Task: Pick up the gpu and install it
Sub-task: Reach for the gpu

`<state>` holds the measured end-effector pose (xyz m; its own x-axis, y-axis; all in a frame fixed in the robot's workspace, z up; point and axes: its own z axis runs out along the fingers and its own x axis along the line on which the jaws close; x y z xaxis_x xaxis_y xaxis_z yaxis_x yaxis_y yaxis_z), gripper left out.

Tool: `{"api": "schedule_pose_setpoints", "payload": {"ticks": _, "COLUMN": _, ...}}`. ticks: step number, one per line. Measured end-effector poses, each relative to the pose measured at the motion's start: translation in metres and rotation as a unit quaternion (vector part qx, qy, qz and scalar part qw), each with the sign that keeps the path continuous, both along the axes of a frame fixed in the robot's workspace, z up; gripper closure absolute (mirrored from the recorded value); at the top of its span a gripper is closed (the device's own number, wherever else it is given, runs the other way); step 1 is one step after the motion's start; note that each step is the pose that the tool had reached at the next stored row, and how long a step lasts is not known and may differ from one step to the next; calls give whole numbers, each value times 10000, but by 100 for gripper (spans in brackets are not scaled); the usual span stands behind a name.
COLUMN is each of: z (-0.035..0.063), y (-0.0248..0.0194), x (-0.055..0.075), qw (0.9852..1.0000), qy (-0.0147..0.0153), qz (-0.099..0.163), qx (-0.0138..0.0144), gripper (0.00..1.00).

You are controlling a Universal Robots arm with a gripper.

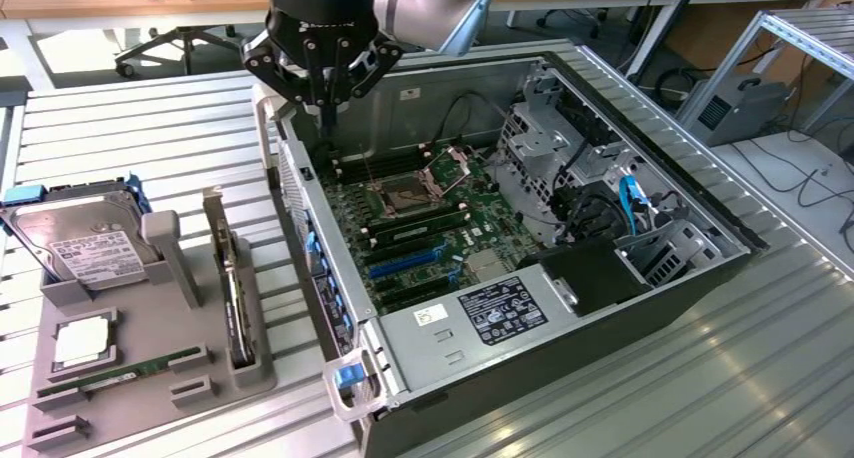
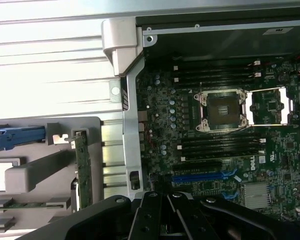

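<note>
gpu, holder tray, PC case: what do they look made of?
gpu: dark circuit board, silvery end bracket, likely metal.
holder tray: matte grey, rounded moulded shapes, probably plastic.
PC case: bare grey sheet metal, folded edges, dull sheen.

Lighting bright, uneven. Strong glare on slatted table [image 1: 134, 128], esp. wrist view, whites blown out. Case [image 1: 427, 363] interior dim, shadowed.
</note>
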<state>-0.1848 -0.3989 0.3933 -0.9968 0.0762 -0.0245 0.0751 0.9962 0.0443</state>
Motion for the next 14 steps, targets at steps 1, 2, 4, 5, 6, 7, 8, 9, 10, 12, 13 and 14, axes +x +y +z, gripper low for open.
{"api": "schedule_pose_setpoints", "payload": {"ticks": 1, "z": 0, "y": 0, "x": -2, "qw": 10000, "qy": 0, "qz": 0, "qx": 0, "gripper": 89}}
{"api": "schedule_pose_setpoints", "payload": {"ticks": 2, "z": 0, "y": 0, "x": -4, "qw": 10000, "qy": 0, "qz": 0, "qx": 0, "gripper": 89}}
{"api": "schedule_pose_setpoints", "payload": {"ticks": 4, "z": 0, "y": 0, "x": -8, "qw": 10000, "qy": 0, "qz": 0, "qx": 0, "gripper": 89}}
{"api": "schedule_pose_setpoints", "payload": {"ticks": 5, "z": 0, "y": 0, "x": -11, "qw": 10000, "qy": 0, "qz": 0, "qx": 0, "gripper": 89}}
{"api": "schedule_pose_setpoints", "payload": {"ticks": 6, "z": 0, "y": 0, "x": -13, "qw": 10000, "qy": 0, "qz": 0, "qx": 0, "gripper": 89}}
{"api": "schedule_pose_setpoints", "payload": {"ticks": 7, "z": 0, "y": 0, "x": -15, "qw": 10000, "qy": 0, "qz": 0, "qx": 0, "gripper": 89}}
{"api": "schedule_pose_setpoints", "payload": {"ticks": 8, "z": 0, "y": 0, "x": -18, "qw": 10000, "qy": 0, "qz": 0, "qx": 0, "gripper": 89}}
{"api": "schedule_pose_setpoints", "payload": {"ticks": 9, "z": 0, "y": 0, "x": -21, "qw": 10000, "qy": 0, "qz": 0, "qx": 0, "gripper": 89}}
{"api": "schedule_pose_setpoints", "payload": {"ticks": 10, "z": 0, "y": 0, "x": -23, "qw": 10000, "qy": 0, "qz": 0, "qx": 0, "gripper": 89}}
{"api": "schedule_pose_setpoints", "payload": {"ticks": 12, "z": 0, "y": 0, "x": -28, "qw": 10000, "qy": 0, "qz": 0, "qx": 0, "gripper": 89}}
{"api": "schedule_pose_setpoints", "payload": {"ticks": 13, "z": 0, "y": 0, "x": -30, "qw": 10000, "qy": 0, "qz": 0, "qx": 0, "gripper": 89}}
{"api": "schedule_pose_setpoints", "payload": {"ticks": 14, "z": 0, "y": 0, "x": -32, "qw": 10000, "qy": 0, "qz": 0, "qx": 0, "gripper": 89}}
